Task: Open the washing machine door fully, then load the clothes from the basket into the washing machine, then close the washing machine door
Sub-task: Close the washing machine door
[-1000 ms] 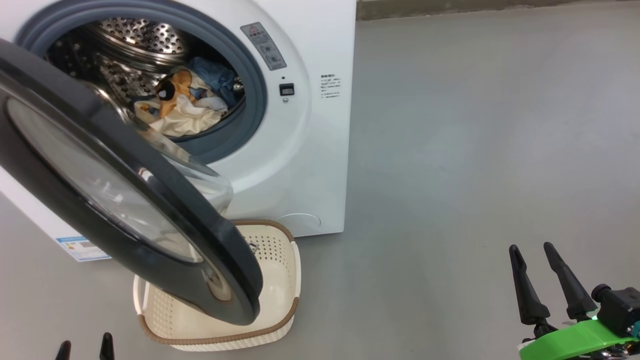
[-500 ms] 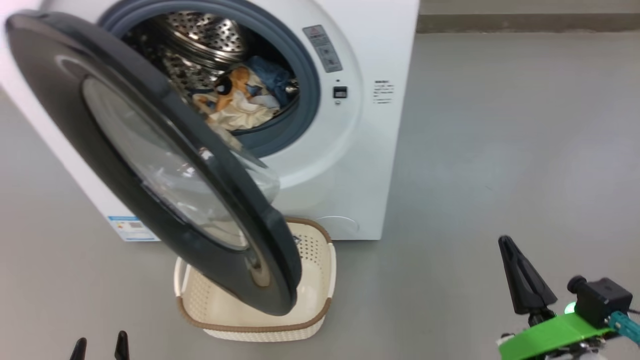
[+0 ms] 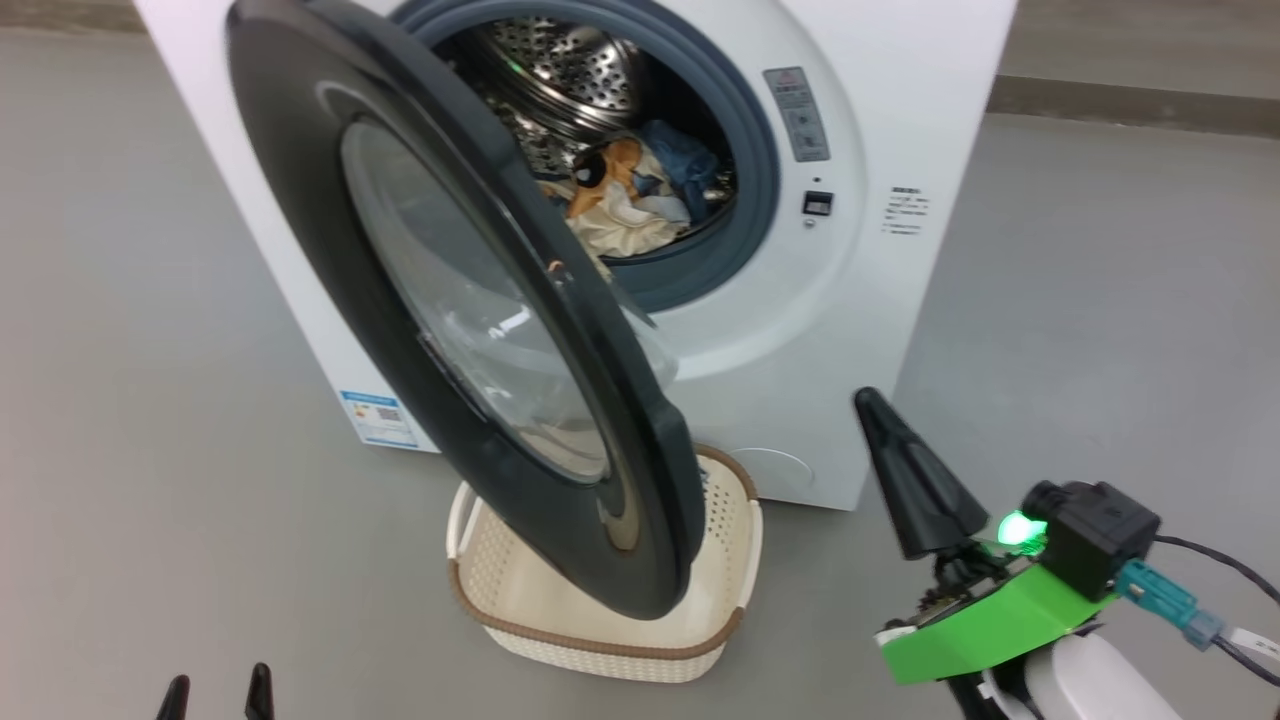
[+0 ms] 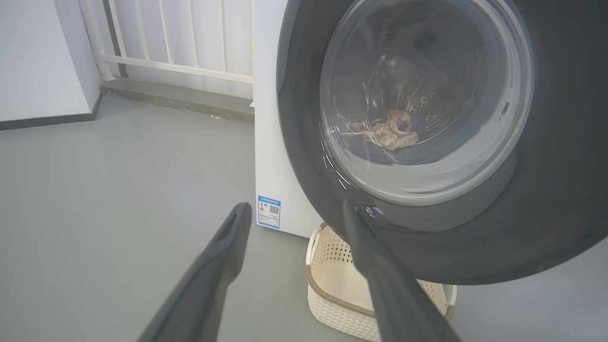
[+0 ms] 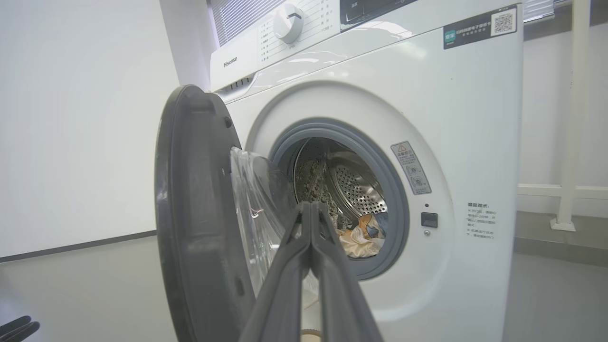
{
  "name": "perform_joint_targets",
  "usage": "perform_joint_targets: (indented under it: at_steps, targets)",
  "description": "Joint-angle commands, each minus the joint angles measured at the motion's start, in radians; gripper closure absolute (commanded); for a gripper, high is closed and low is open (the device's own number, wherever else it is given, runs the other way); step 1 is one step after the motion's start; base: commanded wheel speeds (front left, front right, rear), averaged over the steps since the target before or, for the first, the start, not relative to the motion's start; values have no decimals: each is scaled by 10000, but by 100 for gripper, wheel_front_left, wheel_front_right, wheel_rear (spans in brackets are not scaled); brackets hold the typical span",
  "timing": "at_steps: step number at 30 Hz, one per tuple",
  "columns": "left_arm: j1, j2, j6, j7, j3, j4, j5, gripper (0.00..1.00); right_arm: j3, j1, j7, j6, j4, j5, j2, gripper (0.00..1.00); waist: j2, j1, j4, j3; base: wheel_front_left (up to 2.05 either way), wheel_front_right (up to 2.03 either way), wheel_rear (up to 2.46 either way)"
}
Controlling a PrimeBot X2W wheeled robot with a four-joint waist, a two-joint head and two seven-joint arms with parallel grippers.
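The white washing machine (image 3: 900, 300) stands with its black-rimmed door (image 3: 560, 545) swung out toward me, over the cream basket (image 3: 600, 640). What shows of the basket's inside is bare. The clothes (image 3: 620, 195), cream-beige, orange and blue, lie in the steel drum, and they also show through the door glass as clothes (image 4: 384, 133). My left gripper (image 3: 217, 682) sits low at the left, open and holding nothing, left of the door (image 4: 522, 213) with the basket (image 4: 342, 285) beyond its tips. My right gripper (image 3: 868, 405) is shut on nothing, right of the basket, and my right gripper (image 5: 311, 205) points at the drum opening.
Grey floor (image 3: 1100, 300) lies open to the right of the machine and to its left. A white railing (image 4: 190, 38) and a low ledge stand behind the machine's left side. The control dial (image 5: 287, 21) sits on the machine's top panel.
The head camera has swung, shifting the whole scene rightward. My right gripper's fingers have come together, and it has risen toward the machine's front. The left gripper stays low.
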State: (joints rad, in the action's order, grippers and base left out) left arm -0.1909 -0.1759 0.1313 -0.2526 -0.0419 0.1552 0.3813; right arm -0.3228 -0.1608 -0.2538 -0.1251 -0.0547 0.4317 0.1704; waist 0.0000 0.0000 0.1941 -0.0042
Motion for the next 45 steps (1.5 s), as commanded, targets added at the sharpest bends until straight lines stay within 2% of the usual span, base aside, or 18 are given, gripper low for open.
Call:
perform_joint_targets:
  at_steps: [1, 12, 23, 29, 45]
  targets:
    - [176, -116, -6, -91, -280, -191, -121, 0, -401, -454, -80, -56, 424, 66, -42, 100, 0, 0, 446, -105, 0, 0, 0]
    - [151, -167, -6, -91, -284, -172, -79, 0, -2336, -962, -80, -56, 1456, 171, -189, 100, 0, 0, 1027, -121, 0, 0, 0]
    - [208, -109, -6, -91, -215, -163, -9, 0, -3720, -760, -80, -56, 266, 736, -249, 100, 0, 0, 1138, -14, 0, 0, 0]
    - [465, -47, -6, -91, -174, -164, 41, 0, -3746, -891, -80, -56, -792, 882, -227, 100, 0, 0, 1172, 353, 0, 0, 0]
    - [865, 80, -6, -91, -139, -155, 49, 0, -3254, -1514, -80, -56, -1514, 871, -404, 100, 0, 0, 1124, 982, 0, 0, 0]
